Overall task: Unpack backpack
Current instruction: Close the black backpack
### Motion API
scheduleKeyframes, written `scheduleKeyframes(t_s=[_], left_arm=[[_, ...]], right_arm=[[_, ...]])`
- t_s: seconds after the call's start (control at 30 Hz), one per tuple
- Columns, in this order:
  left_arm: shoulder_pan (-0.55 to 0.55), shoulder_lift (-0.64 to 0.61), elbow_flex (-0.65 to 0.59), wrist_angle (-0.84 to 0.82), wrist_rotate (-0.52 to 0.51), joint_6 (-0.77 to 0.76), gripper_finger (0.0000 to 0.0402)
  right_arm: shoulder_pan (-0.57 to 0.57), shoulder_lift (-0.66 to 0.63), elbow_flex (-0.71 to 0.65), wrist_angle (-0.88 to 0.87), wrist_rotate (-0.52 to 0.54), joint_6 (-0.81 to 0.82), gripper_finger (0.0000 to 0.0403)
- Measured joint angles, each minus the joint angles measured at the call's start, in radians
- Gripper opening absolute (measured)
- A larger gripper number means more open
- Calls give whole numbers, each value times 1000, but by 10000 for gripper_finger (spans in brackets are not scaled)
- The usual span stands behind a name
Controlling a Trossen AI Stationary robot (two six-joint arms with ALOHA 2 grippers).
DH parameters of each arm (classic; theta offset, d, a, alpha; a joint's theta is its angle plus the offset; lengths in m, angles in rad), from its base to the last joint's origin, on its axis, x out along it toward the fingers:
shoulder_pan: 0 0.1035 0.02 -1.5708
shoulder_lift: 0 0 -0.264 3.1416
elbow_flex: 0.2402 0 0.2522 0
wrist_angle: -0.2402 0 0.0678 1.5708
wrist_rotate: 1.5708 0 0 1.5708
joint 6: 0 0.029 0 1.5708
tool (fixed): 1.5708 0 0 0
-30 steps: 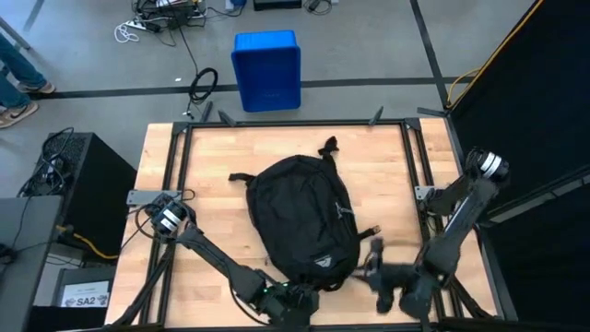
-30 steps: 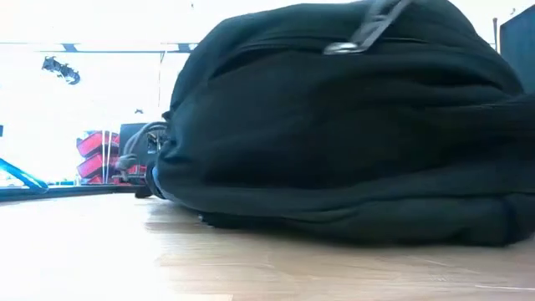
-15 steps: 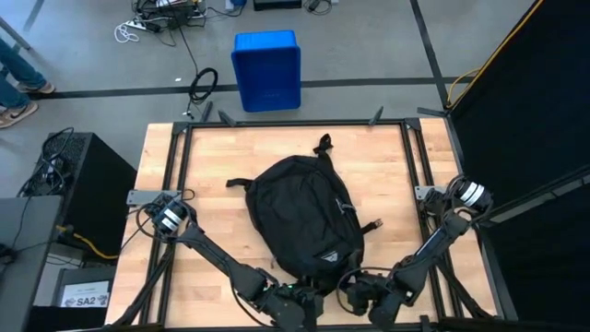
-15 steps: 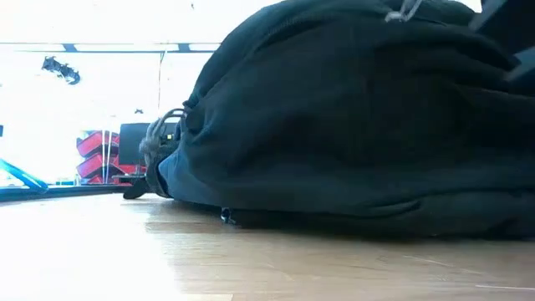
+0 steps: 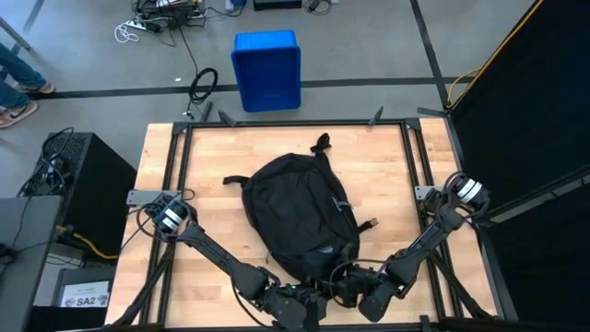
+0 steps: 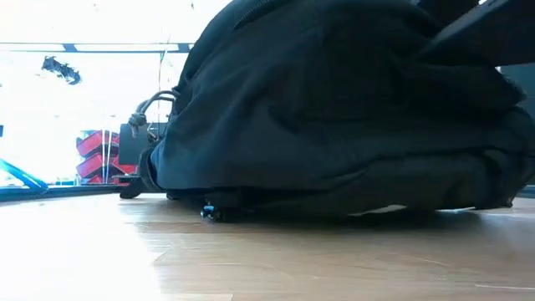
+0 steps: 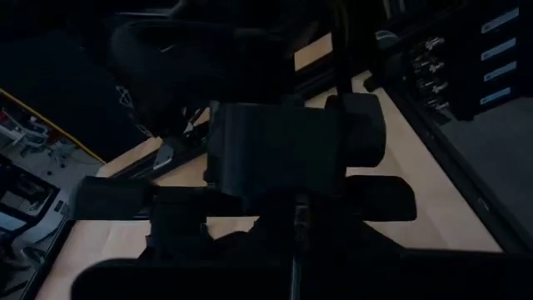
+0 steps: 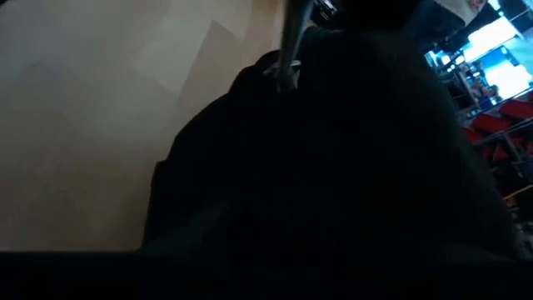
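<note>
High view: the large black soft fabric backpack (image 5: 300, 217) lies mid wooden counter (image 5: 203, 171), still zipped as far as I can tell. My left pincer (image 5: 297, 302) sits at its near end, pressed together; my right pincer (image 5: 361, 293) is beside it against the same end.

Low view: bag bulk fills the frame, resting on the counter. Risk: a pull drags the whole bag instead of opening it.

Left wrist view: dark, only my own hardware is clear.

Right wrist view: black fabric up close, a grey zipper pull (image 8: 287, 71) beyond. Can't tell whether my right pincer is spread or pinching fabric. Risk: it nips loose fabric and misses the pull.
</note>
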Motion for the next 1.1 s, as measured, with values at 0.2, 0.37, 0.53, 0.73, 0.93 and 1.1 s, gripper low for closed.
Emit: scheduleKeyframes(t_s=[0.2,0.37,0.53,0.73,0.93,1.1], left_arm=[[-22,0,3,-29,-25,-1,0],[-60,-3,6,-120,-148,-6,0],[-107,-28,6,-277,-279,-127,0],[-130,-43,6,-684,-341,-572,0],[-151,-43,3,-1017,-203,-961,0],[-172,-40,3,-1182,-182,-1152,0]], right_arm=[[5,-21,0,-29,13,-28,25],[42,-83,0,-162,53,54,3],[98,-143,0,-412,69,292,1],[162,-179,3,-569,88,503,1],[191,-200,1,-619,85,542,0],[200,-212,0,-691,108,617,0]])
